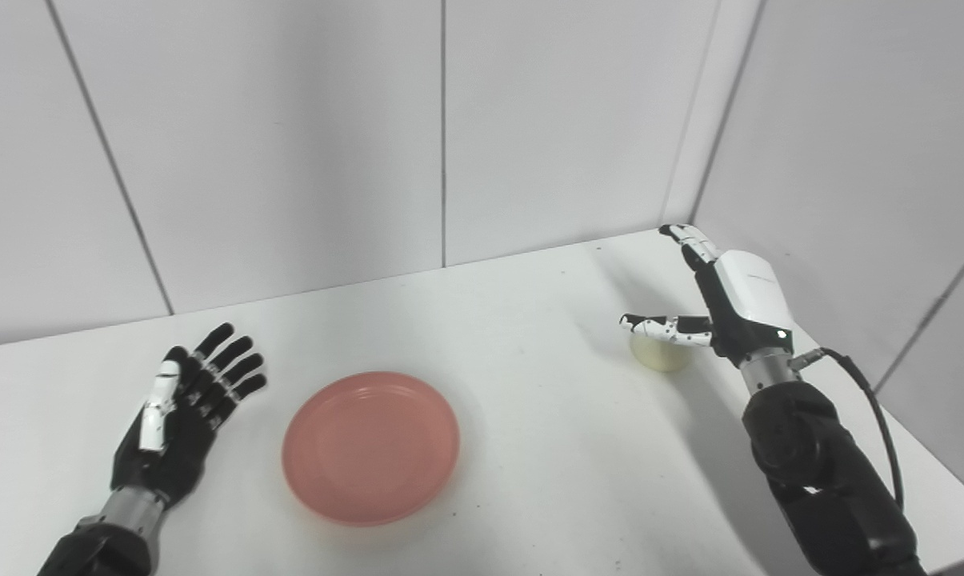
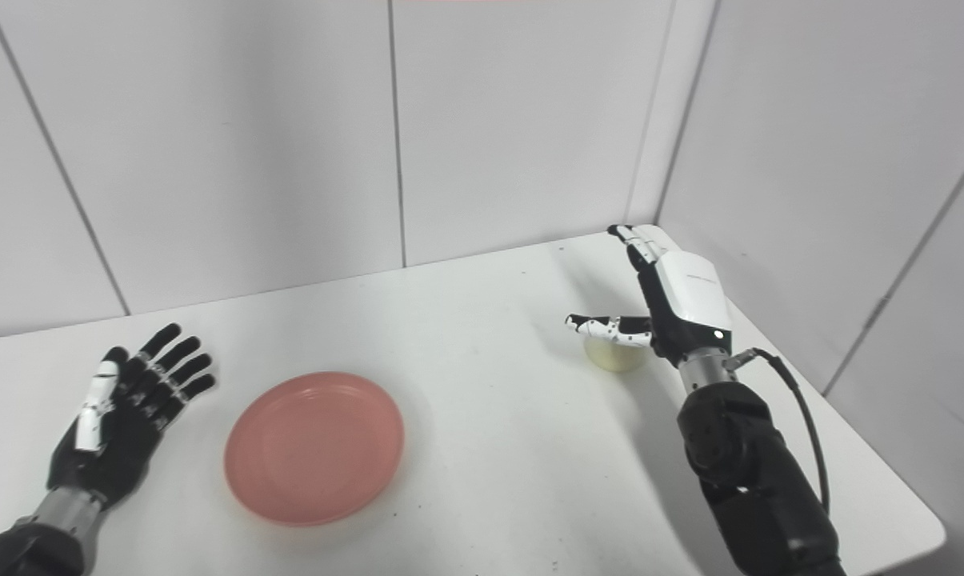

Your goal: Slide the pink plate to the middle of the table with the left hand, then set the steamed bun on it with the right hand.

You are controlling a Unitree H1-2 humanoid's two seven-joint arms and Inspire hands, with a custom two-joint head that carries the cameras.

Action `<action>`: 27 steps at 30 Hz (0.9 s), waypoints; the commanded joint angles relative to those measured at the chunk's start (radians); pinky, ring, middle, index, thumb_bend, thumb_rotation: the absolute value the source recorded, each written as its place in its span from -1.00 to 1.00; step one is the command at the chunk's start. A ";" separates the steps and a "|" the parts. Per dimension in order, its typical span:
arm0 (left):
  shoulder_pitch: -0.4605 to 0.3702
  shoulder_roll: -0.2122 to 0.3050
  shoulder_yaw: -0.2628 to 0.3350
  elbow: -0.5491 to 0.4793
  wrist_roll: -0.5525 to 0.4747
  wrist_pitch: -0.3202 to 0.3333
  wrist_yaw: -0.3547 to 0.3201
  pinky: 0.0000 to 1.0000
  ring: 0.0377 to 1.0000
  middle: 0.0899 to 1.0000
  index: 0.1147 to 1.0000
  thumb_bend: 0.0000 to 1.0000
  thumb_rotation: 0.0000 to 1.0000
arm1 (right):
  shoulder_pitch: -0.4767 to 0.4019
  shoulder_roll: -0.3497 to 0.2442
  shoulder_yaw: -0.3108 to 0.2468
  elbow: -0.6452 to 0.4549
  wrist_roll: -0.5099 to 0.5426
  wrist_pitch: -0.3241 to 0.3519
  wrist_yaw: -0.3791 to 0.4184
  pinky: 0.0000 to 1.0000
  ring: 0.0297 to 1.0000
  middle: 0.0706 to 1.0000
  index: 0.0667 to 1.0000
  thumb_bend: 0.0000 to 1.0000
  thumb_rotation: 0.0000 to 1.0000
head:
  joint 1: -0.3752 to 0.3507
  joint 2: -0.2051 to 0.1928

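Observation:
A pink plate (image 1: 371, 446) lies flat and empty on the white table (image 1: 530, 400), left of centre. My left hand (image 1: 184, 408) is open, palm up, fingers spread, just left of the plate and apart from it. A pale yellowish steamed bun (image 1: 659, 354) sits at the right rear of the table. My right hand (image 1: 722, 300) is open above and beside the bun, with its thumb stretched over the bun's top; the bun is partly hidden by the thumb. The plate (image 2: 315, 446), the bun (image 2: 614, 355) and both hands (image 2: 130, 396) (image 2: 674, 300) also show in the right eye view.
White panelled walls close the table at the back and on the right, meeting in a corner (image 1: 682, 224) just behind my right hand. The table's right edge (image 2: 874, 448) runs diagonally past my right forearm. A black cable (image 1: 870, 400) loops from the right wrist.

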State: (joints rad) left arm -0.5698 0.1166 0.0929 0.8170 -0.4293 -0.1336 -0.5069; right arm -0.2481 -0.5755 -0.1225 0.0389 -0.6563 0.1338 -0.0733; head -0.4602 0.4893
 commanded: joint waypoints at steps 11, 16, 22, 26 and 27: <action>0.151 0.076 0.029 0.159 0.024 0.005 -0.019 0.53 0.59 0.62 0.60 0.04 0.81 | -0.029 -0.097 -0.017 0.018 -0.001 0.052 0.048 0.43 0.69 0.72 0.63 0.67 -0.17 | -0.022 0.015; 0.154 0.080 0.035 0.154 0.017 0.016 -0.027 0.53 0.58 0.62 0.60 0.03 0.80 | -0.042 -0.084 0.005 0.061 -0.008 0.070 0.043 0.41 0.67 0.72 0.62 0.71 -0.13 | -0.025 0.023; 0.157 0.082 0.040 0.146 0.017 0.025 -0.023 0.52 0.58 0.61 0.60 0.02 0.81 | -0.071 -0.081 0.046 0.122 -0.005 0.057 0.044 0.40 0.65 0.69 0.62 0.75 0.04 | -0.027 0.030; 0.161 0.083 0.043 0.137 0.015 0.028 -0.026 0.53 0.58 0.62 0.60 0.02 0.81 | -0.099 -0.076 0.071 0.172 -0.004 0.066 0.044 0.41 0.65 0.69 0.62 0.70 -0.08 | -0.026 0.038; 0.162 0.083 0.044 0.134 0.015 0.031 -0.026 0.53 0.58 0.62 0.60 0.02 0.82 | -0.103 -0.079 0.080 0.183 -0.005 0.060 0.046 0.42 0.66 0.69 0.62 0.70 -0.08 | -0.024 0.040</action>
State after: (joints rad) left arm -0.5783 0.1243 0.1106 0.8282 -0.4321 -0.1322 -0.5220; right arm -0.2838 -0.6295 -0.0416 0.2350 -0.6567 0.1870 -0.0106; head -0.4863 0.5262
